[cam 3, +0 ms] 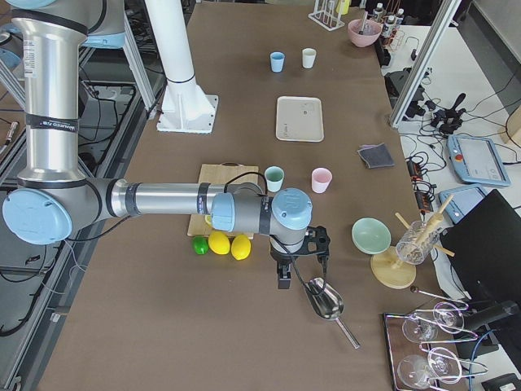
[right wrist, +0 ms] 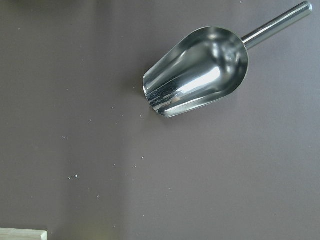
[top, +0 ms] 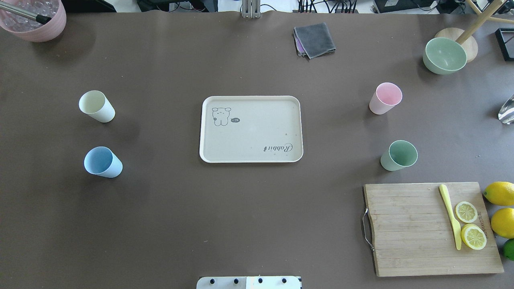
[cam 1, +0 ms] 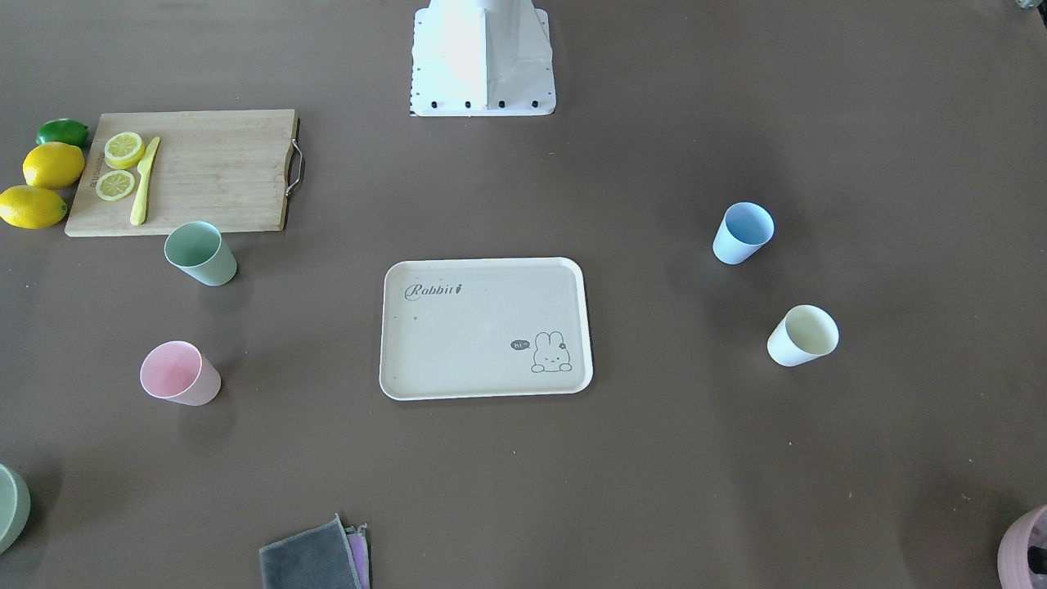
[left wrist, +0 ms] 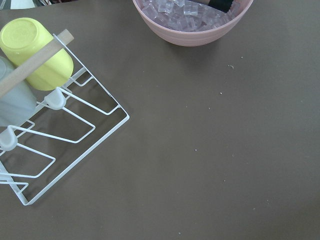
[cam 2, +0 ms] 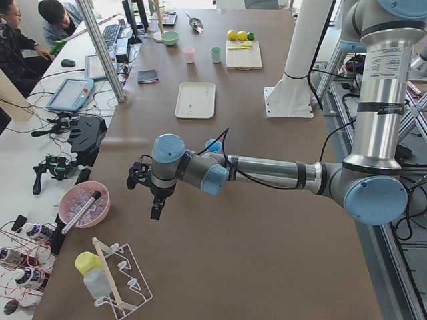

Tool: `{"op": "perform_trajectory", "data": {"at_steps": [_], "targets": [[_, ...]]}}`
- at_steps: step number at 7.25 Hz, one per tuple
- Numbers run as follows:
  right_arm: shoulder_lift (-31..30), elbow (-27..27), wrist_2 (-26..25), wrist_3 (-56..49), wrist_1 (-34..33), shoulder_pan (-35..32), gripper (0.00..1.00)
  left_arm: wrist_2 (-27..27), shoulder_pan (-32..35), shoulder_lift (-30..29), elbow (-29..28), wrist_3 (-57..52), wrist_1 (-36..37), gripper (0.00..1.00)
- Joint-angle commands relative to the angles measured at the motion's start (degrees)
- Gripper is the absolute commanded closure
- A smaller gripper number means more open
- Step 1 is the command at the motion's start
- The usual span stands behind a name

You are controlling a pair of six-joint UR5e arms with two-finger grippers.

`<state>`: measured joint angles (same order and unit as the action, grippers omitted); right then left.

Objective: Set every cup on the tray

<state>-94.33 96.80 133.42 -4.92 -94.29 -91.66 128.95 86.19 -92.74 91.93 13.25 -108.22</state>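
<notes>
The beige Rabbit tray [cam 1: 474,343] lies at the table's middle, also in the overhead view [top: 257,132], with nothing on it. Four cups stand upright on the table; two more are upside down on the wire rack. The sage green cup [top: 398,155] and the pink cup [top: 385,98] are right of the tray in the overhead view. The light blue cup [top: 103,162] and the cream-yellow cup [top: 96,106] are left of it. My left gripper [cam 2: 155,212] hangs over the table's left end, far from the upright cups. My right gripper [cam 3: 284,281] hangs over the right end by a metal scoop. Both are open.
A wooden cutting board [top: 405,228] with lemon slices and a yellow knife [top: 450,216] lies near the green cup, lemons [top: 500,192] beside it. A green bowl [top: 444,55], a grey cloth [top: 315,39], a pink ice pot [top: 34,24], a scoop [right wrist: 197,70] and a wire rack [left wrist: 55,140] stand around.
</notes>
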Motion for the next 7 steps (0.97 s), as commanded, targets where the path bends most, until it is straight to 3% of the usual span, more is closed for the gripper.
{"op": "perform_trajectory", "data": {"at_steps": [1, 7], "targets": [[-0.5, -0.1, -0.3, 0.0, -0.2, 0.0, 0.0, 0.4, -0.1, 0.1, -0.2, 0.0, 0.4, 0.02], [-1.1, 0.6, 0.4, 0.0, 0.2, -0.1, 0.0, 2.0, -0.1, 0.7, -0.2, -0.2, 0.2, 0.02]]}}
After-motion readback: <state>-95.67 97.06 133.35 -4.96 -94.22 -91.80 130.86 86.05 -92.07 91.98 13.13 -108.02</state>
